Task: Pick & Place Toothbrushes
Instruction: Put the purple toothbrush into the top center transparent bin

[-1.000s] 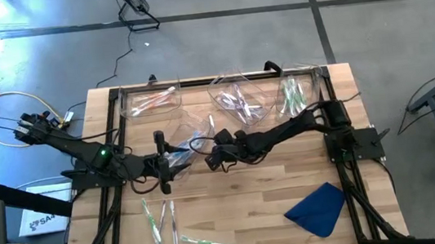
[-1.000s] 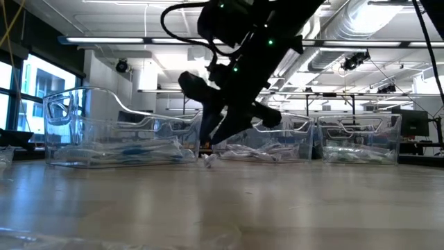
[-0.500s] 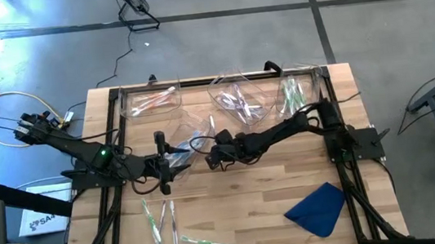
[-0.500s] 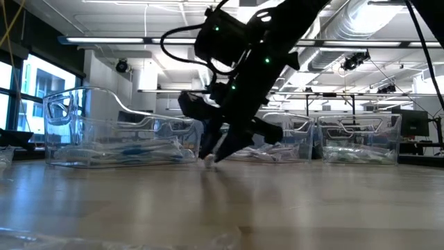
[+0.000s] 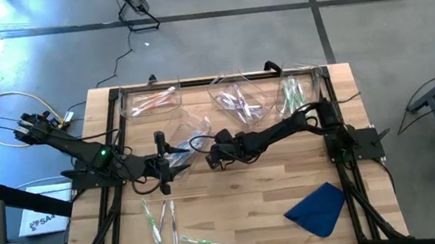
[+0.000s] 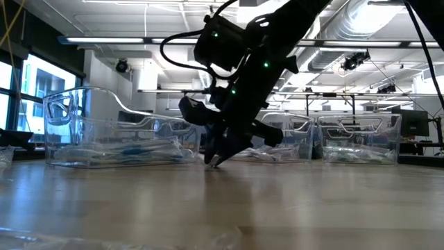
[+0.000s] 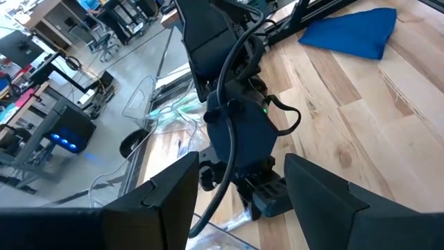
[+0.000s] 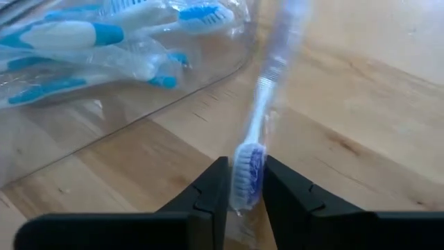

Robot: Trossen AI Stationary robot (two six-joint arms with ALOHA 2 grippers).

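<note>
- The wooden table (image 5: 259,199) fills the overhead view, and I read it as a clock face with 12 at its far edge.
- My right arm reaches from its base at 3 o'clock in toward the centre; my left arm comes in from 9 o'clock.
- The blue cloth (image 5: 318,209) lies crumpled at 4 o'clock, well apart from both claws.
- 3 clear bins stand along the far edge: the pink-brush bin (image 5: 149,102) at 11 o'clock, the middle bin (image 5: 236,101) at 12, and the green-brush bin (image 5: 296,90) at 1.
- A 4th, the blue-brush bin (image 5: 193,135), sits nearer the centre, just toward 11 o'clock from my right claw. My right wrist camera sees wrapped blue-and-white brushes (image 8: 83,42) inside it.
- My left claw (image 7: 241,163) hovers just toward 9 o'clock from the centre, with its fingers spread wide and nothing between them.
- My right claw (image 5: 212,160) is down at the table just left of centre, its tips meeting the wood in the low view (image 6: 214,161). It is drawn narrow on 1 wrapped toothbrush (image 8: 253,149). The purple-and-white-bristled head sits between my 2 fingers (image 8: 208,191), and the handle runs away from me across the wood, beside the blue-brush bin's wall.
- 3 or 4 loose toothbrushes (image 5: 163,217) lie at 7 o'clock near the front edge; I cannot count them for certain.
</note>
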